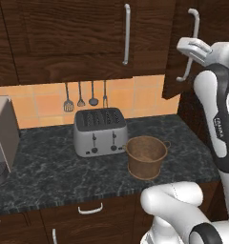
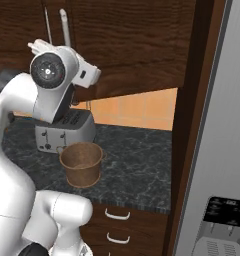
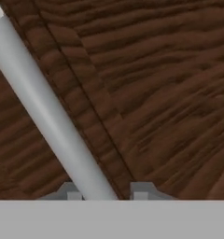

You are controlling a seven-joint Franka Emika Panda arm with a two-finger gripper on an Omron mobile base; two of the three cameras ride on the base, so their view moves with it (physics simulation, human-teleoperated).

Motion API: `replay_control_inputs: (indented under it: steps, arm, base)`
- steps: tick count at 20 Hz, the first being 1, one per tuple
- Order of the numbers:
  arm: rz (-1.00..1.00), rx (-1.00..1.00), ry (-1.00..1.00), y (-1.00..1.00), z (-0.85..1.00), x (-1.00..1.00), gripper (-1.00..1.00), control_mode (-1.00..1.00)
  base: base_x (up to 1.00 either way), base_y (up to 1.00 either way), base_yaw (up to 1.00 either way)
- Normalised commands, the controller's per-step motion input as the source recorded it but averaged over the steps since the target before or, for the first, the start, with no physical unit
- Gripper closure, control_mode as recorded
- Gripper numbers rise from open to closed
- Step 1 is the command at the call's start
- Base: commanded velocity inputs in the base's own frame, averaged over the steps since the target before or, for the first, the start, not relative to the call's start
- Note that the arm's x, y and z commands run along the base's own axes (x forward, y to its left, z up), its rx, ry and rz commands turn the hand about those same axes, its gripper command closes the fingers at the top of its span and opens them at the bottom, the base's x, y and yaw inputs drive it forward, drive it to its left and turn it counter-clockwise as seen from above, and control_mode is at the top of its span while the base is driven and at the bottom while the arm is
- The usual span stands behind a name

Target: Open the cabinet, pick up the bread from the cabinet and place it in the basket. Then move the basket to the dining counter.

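Gripper point(image 3: 103, 193) straddles the cabinet point(image 1: 64, 38) door's silver bar handle point(image 3: 44, 109), can't tell if clenched; rigid, slick metal, so I'd grab mid-bar.

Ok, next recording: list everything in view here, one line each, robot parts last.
cabinet: one, dark brown wood, on the wall; right door swung partly out.
handles: two, silver bars, one per door.
worktop: one, black speckled.
toaster: one, silver, on worktop.
basket: one, brown woven, right of toaster.
utensils: four, dark, hanging on orange tiles.
coffee machine: one, grey, worktop's left end.
drawers: dark wood, under worktop.
fridge: one, grey, far right.
gripper: tips astride the right door's handle.
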Motion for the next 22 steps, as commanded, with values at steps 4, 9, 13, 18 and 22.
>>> replay_control_inputs:
  steps: [4, 9, 13, 18, 22]
  arm:
    - [0.0, -0.01, 0.01, -0.33, 0.01, -1.0, 1.0, -1.0]
    - [-0.04, -0.08, 0.06, 0.06, -0.05, -0.7, -1.0, -1.0]
    - [-0.06, -0.08, 0.03, 0.08, 0.0, -0.92, -1.0, -1.0]
    - [-0.11, -0.07, 0.07, 0.0, -0.02, -1.0, -1.0, -1.0]
    - [-0.15, -0.01, 0.01, 0.1, -0.02, -0.93, -1.0, -1.0]
  base:
    - [0.0, 0.0, 0.0]
    - [0.0, 0.0, 0.0]
    - [0.0, 0.0, 0.0]
    - [0.0, 0.0, 0.0]
    - [0.0, 0.0, 0.0]
